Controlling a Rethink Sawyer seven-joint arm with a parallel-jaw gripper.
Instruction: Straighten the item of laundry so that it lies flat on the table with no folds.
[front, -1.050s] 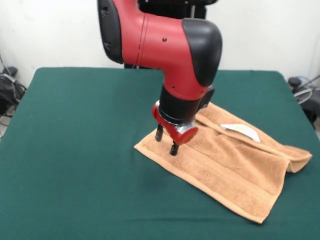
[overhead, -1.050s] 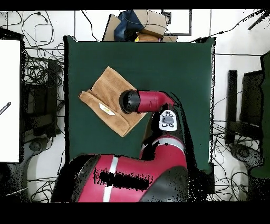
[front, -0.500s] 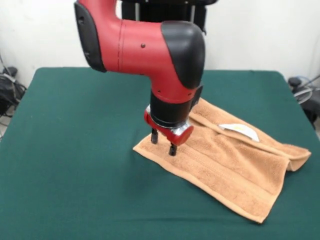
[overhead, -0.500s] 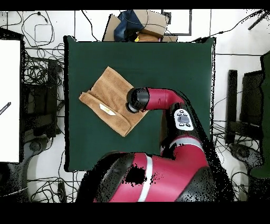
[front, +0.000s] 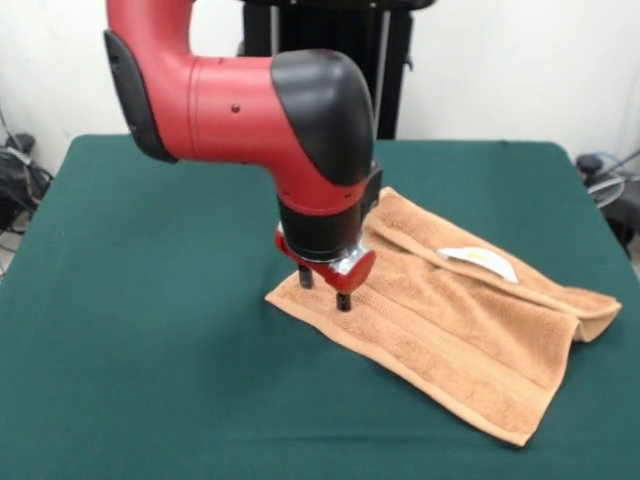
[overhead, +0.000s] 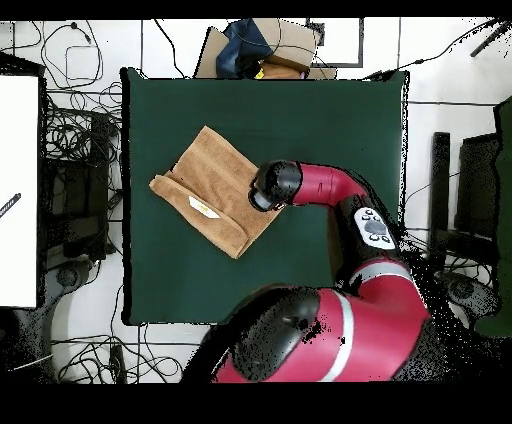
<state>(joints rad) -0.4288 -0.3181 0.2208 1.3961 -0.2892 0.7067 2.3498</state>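
The dark green worktop (front: 150, 330) carries everything, with the red and black arm (front: 240, 110) reaching down over it; against the pictures a moment ago, the arm has swung leftward in the front view, and the gripper (front: 324, 290) has stayed almost in place at the towel's left corner. The orange-brown towel (front: 450, 340) lies right of the worktop's middle in the front view, unmoved since then, with its far edge folded over and its right end rumpled. The fingers (front: 343, 300) stand fully apart, gripping nothing, their tips at or just above the cloth by that corner. A small white label (front: 482, 262) lies on the fold; any writing is unreadable.
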